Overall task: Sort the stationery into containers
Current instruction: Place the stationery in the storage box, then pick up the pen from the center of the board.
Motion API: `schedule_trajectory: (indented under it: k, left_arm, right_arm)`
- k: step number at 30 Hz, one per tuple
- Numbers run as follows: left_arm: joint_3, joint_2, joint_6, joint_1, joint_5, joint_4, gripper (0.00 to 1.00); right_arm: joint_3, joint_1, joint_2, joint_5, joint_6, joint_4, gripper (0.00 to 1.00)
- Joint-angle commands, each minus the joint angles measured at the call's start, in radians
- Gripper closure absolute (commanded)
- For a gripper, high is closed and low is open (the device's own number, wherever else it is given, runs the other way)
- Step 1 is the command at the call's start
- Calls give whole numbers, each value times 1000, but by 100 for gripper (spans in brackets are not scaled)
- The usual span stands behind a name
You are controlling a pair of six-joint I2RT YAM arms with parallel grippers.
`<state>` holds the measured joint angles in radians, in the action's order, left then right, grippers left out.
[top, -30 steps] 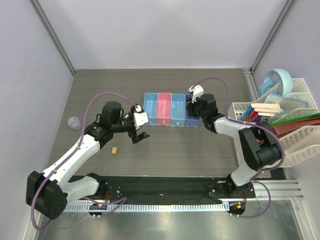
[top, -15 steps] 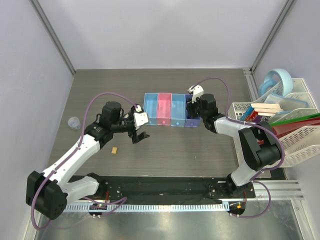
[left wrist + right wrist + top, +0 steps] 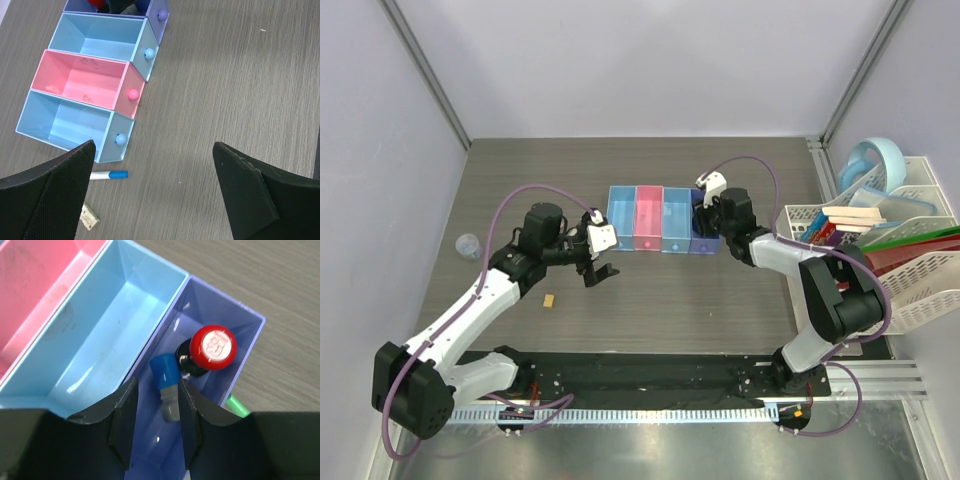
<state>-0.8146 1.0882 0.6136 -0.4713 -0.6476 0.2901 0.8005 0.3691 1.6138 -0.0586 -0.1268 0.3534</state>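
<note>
Almost nothing had moved since a second before: only the right arm's wrist had edged slightly leftward over the bins, while the left arm had stayed put.

From above, a dark grey wood-grain table point(image 3: 670, 310) sat between pale lilac walls point(image 3: 640, 70) and metal frame posts point(image 3: 425, 75), with a white wire-like rack point(image 3: 920, 295) at the right edge. The right gripper point(image 3: 705, 213) hung over the right end of the row of four joined translucent plastic bins point(image 3: 649, 228). The left gripper point(image 3: 599, 274) hovered just off the row's left end, jaws spread. A small tan block point(image 3: 550, 299) lay on the table near it, on the base side. A clear round roll point(image 3: 467, 244) sat well away by the left wall.

From the left wrist, the fingers stood wide apart over bare table. A thin white pen with a blue cap point(image 3: 107, 175) lay just beside the nearest light blue bin.

From the right wrist, the jaws stood slightly apart, gripping nothing. Below them, inside the darker blue end bin point(image 3: 220, 310), a stubby blue-capped marker point(image 3: 167, 385) leaned beside a red-capped black bottle point(image 3: 213, 350). A green pen tip point(image 3: 237, 406) showed outside that bin.
</note>
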Motion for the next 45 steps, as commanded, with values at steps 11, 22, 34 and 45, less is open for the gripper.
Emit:
schedule_trajectory:
  k: [11,22,34,45]
  left_arm:
    - [14,-36,58,-3,68,6,0]
    - [46,12,-14,80,144,-25,0]
    - [48,176,70,200,209,-140,0]
    - [45,295,455,221,149,-203,0]
  right_arm:
    - [212,-131,-289,-181,-350,-463,43]
    - [417,-297,-26,-225,-609,-738,32]
    - [560,-334,219,-279,-642,-781,32]
    - [579,-357,317,-300,-714,-870,32]
